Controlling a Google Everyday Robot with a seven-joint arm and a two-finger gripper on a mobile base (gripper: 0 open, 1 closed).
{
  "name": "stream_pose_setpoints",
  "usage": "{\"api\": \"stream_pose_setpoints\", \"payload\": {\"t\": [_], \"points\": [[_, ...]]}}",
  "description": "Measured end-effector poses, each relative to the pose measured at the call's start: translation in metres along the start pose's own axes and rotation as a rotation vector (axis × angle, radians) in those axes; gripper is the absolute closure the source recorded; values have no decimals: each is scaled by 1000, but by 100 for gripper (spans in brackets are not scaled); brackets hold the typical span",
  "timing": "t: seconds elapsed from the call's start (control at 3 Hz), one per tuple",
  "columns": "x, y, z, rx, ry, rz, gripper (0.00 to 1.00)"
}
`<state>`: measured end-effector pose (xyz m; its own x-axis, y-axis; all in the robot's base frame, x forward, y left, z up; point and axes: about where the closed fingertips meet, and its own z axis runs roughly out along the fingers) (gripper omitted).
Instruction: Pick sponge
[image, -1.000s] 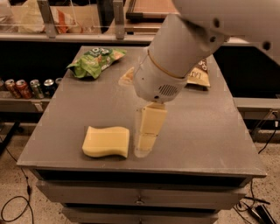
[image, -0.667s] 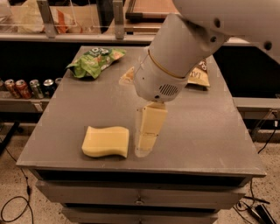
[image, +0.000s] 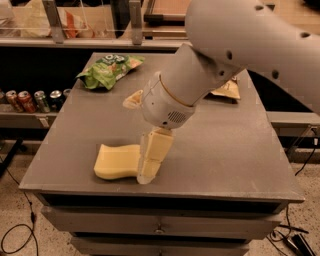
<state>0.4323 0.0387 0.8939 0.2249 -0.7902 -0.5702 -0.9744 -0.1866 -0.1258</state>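
Camera view: our gripper (image: 149, 172) hung low at one end of the sponge (image: 116, 161).
The sponge lay flat near the front edge of the table (image: 225, 145), well apart from the green bag (image: 109, 70) at the back. The gripper overlapped the sponge's end nearer the table's middle, so we could not tell how its jaws stood. We judged the foam light, soft and springy, not fragile. It would squash under a pinch, so a deep hold across its narrower width seemed safest.
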Motion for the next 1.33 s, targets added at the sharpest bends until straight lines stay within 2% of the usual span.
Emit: {"api": "stream_pose_setpoints", "payload": {"t": [0.67, 1.0, 1.33], "points": [[-18, -20, 53, -12, -226, -12, 0], [-20, -20, 63, -1, -207, -13, 0], [-16, -19, 72, 1, -156, -5, 0]]}}
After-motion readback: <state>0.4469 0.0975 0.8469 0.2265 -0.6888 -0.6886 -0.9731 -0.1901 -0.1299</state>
